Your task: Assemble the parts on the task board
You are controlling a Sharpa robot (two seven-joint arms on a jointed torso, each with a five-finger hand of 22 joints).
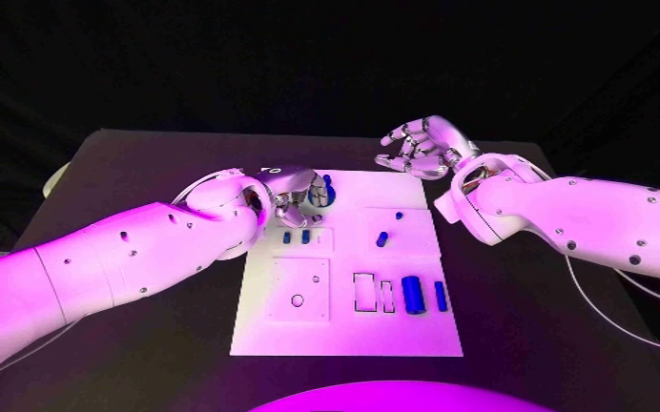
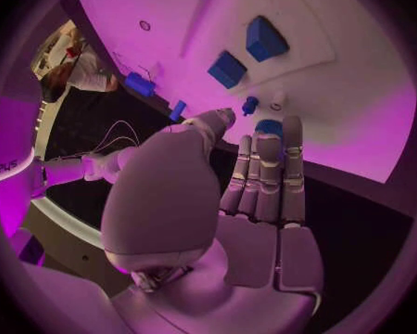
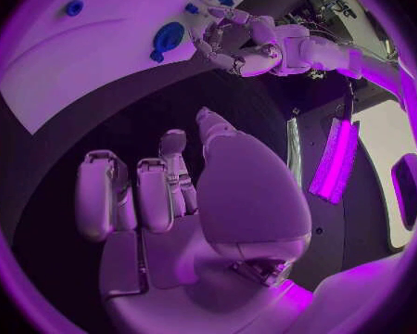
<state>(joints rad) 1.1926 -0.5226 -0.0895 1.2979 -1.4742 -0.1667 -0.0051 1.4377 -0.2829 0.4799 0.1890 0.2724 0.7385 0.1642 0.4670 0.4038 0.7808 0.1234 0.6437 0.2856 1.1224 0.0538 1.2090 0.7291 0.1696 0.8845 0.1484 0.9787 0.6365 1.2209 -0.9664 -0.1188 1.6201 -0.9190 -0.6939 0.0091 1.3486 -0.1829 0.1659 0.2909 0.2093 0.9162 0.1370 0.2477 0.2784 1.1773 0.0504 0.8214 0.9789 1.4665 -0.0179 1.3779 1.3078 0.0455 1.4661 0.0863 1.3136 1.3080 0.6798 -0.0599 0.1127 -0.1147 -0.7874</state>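
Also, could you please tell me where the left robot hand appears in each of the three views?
Head view: the left robot hand is over the task board's far left corner.
Left wrist view: it is in the foreground, fingertips reaching toward the board.
Right wrist view: it is beyond the right robot hand, at the board's edge.
Shared landmark: the white task board.

Task board (image 1: 344,336) lying at the centre of the worktop (image 1: 137,164). Left hand (image 1: 292,191) hovering over the board's far left corner; right hand (image 1: 421,148) hanging just beyond its far right corner. Two long parts (image 1: 413,295) lying side by side in the board's near right area; smaller parts (image 1: 382,238) sitting mid-board.
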